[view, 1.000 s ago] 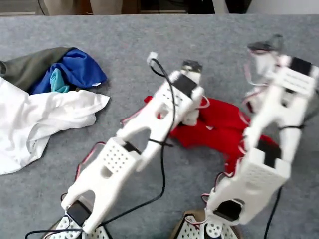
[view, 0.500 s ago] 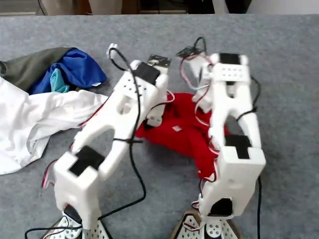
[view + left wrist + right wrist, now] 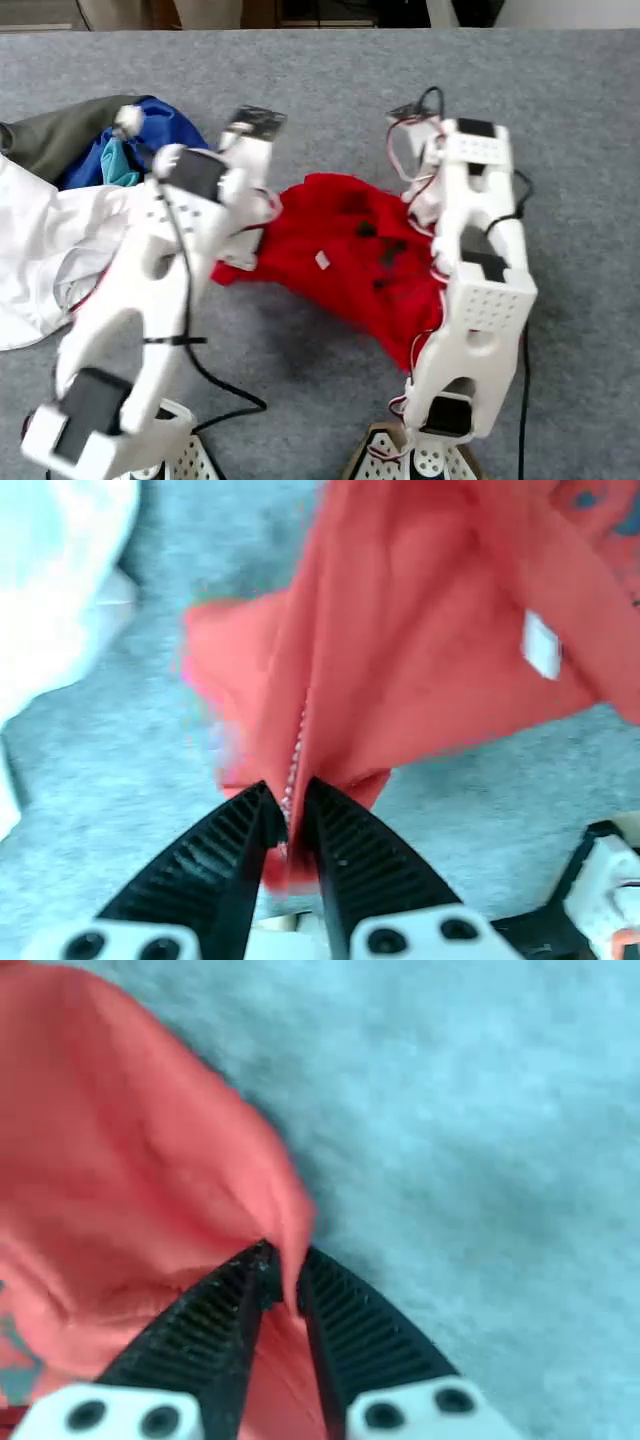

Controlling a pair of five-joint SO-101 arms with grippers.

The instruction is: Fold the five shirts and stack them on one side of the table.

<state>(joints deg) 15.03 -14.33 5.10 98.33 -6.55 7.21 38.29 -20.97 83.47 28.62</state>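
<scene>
Since the left gripper and right gripper each clamp an edge of the red shirt, which lies on the table between them, they should spread apart evenly. Keep the cloth low and clear of the white shirt nearby.

Your table is a flat top covered in grey felt-like fabric. Near its middle you have a crumpled red cotton shirt. Towards the left side lies a rumpled white shirt, touching a heap of a blue shirt, a teal cloth and a dark olive shirt.
</scene>
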